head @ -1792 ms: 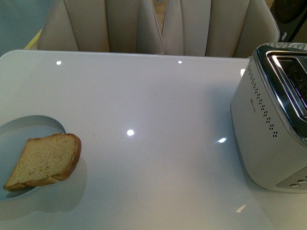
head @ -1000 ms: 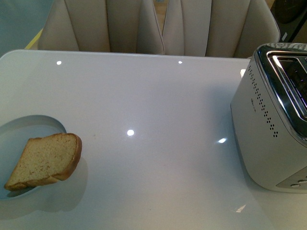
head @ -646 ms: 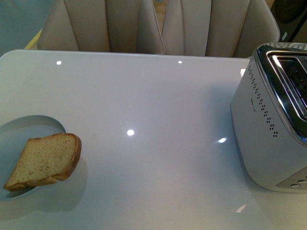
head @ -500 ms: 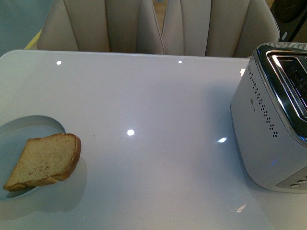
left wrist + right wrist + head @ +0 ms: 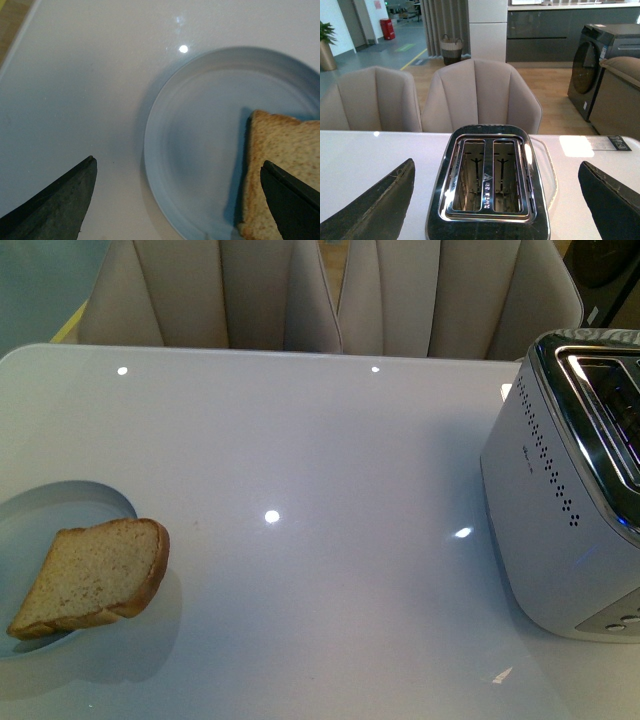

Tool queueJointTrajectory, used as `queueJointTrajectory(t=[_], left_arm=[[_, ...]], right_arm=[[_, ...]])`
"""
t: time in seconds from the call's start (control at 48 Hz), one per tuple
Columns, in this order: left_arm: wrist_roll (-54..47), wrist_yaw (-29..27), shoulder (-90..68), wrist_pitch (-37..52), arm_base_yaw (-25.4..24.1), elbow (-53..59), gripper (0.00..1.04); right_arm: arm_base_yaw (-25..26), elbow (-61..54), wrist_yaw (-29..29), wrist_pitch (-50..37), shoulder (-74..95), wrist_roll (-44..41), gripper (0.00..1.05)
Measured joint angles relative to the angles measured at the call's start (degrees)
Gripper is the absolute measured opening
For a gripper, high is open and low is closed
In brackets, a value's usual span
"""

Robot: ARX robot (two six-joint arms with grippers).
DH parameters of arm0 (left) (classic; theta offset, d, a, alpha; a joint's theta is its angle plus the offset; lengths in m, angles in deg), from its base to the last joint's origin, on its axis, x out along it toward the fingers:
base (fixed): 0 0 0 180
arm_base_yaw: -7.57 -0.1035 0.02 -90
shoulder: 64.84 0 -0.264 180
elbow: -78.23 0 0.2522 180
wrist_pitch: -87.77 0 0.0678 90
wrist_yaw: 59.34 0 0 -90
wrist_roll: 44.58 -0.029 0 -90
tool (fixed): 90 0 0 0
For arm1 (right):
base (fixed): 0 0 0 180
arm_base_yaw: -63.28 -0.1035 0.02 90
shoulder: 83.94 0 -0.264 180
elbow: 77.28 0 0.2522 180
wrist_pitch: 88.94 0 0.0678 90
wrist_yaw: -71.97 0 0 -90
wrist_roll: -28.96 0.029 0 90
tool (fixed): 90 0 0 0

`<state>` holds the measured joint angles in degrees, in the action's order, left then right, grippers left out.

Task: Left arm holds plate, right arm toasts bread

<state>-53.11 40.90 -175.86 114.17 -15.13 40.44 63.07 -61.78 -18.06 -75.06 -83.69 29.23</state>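
White counter (image 5: 320,440). Bread (image 5: 90,575) on plate (image 5: 45,508), left edge; toaster (image 5: 560,530) empty, right edge. Left gripper (image 5: 177,162), right gripper (image 5: 496,167): wide, holding nothing. No step done yet.

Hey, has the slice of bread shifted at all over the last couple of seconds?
No. The bread overhangs the plate at its rim just as before, keeping its gap from the bright reflection on the table.

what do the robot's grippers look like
Left gripper: two matte charcoal-black wedge-shaped fingers tapering to blunt tips. Right gripper: the same dark wedges, with faint pale scuffs along the edges. No cables, markings or arm links show in any view.
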Motion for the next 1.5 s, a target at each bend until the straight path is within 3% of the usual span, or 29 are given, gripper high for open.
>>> queueJointTrajectory(t=[0.521,0.896,1.354,1.417,1.5], left_arm=[[-1.29,-1.01,-20.94,4.15,-2.54,-8.41,0.98],[1.42,3.1,-22.73,-2.14,-2.54,-15.04,0.98],[3.37,3.96,-23.02,-7.32,-2.14,-18.99,0.97],[3.5,3.91,-23.04,-7.63,-1.99,-19.19,0.94],[3.52,3.72,-23.17,-7.96,-1.86,-19.43,0.82]], right_arm=[[0.0,0.0,-0.02,0.0,0.0,0.0,0.96],[0.0,0.0,0.0,0.0,0.0,0.0,0.96],[0.0,0.0,-0.02,0.0,0.0,0.0,0.96],[0.0,0.0,0.0,0.0,0.0,0.0,0.96],[0.0,0.0,0.0,0.0,0.0,0.0,0.96]])
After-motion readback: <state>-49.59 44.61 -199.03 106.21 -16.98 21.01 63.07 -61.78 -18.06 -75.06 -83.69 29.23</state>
